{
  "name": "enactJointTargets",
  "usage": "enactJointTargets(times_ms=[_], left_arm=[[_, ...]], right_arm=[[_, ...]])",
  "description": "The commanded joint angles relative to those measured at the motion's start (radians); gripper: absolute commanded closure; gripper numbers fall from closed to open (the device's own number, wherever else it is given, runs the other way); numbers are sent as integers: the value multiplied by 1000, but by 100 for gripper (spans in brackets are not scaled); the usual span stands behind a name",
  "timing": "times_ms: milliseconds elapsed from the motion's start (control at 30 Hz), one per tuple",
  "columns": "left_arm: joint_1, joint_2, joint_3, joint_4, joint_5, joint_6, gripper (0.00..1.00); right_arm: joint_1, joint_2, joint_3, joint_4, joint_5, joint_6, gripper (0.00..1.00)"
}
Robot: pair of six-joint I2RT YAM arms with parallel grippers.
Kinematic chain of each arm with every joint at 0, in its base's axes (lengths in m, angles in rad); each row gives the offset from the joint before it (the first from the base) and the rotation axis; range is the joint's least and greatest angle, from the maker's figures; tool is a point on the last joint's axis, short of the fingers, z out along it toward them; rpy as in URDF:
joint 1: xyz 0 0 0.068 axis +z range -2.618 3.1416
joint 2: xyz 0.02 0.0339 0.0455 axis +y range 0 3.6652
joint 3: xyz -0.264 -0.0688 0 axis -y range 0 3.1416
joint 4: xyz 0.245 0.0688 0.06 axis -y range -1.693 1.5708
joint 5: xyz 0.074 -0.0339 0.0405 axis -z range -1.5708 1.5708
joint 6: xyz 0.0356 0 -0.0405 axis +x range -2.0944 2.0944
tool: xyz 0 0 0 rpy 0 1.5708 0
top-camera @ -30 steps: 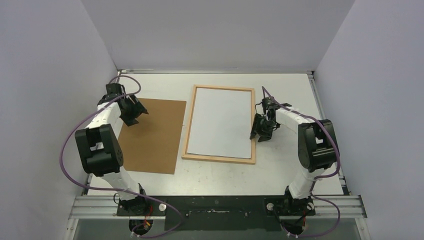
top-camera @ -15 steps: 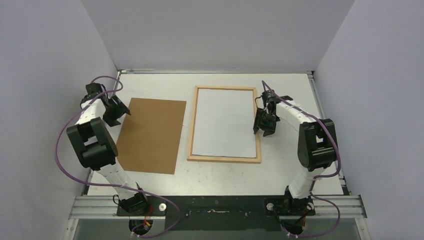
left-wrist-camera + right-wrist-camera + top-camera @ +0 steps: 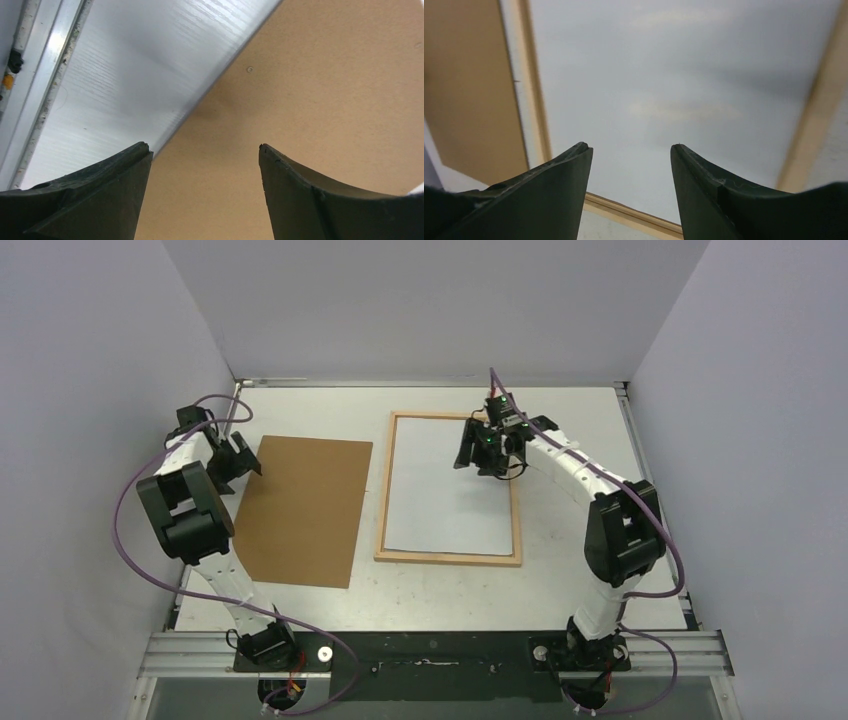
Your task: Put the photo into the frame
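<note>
The frame (image 3: pixel 448 559) lies flat mid-table, a thin light-wood rectangle. Inside its border lies the photo (image 3: pixel 440 502), plain white back up; the printed side is hidden. My right gripper (image 3: pixel 470 455) hovers open over the photo's upper right part. In the right wrist view its fingers (image 3: pixel 630 146) stand apart above the white photo (image 3: pixel 674 75), nothing between them, with the frame (image 3: pixel 535 95) bordering it. My left gripper (image 3: pixel 243 460) is open at the left edge of the brown backing board (image 3: pixel 305 510), holding nothing; the left wrist view shows its fingers (image 3: pixel 205 147) over the board (image 3: pixel 325 100).
The brown backing board (image 3: pixel 469 90) lies left of the frame with a narrow gap of white table (image 3: pixel 560 580) between them. Grey walls close in on the left, back and right. A metal rail (image 3: pixel 35 75) runs along the table's left edge, near the left gripper.
The right gripper has swung from the frame's right border up and left over the photo, and opened wider. The left gripper drew back off the board to its left edge. The frame straightened slightly.
</note>
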Motion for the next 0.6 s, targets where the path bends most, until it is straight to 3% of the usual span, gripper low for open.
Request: enactJointTargets(times_ms=[0,300,567], left_arm=[[8,4,32,10,-55,55,23],[6,0,-18,18,-235,15,23],[3,-6,-89,46,-172,-29,23]], right_arm=[[106,45,105,167,-40,96,40],[251,201,196,360,-51,338,41],[362,311,311,332,42,373,42]])
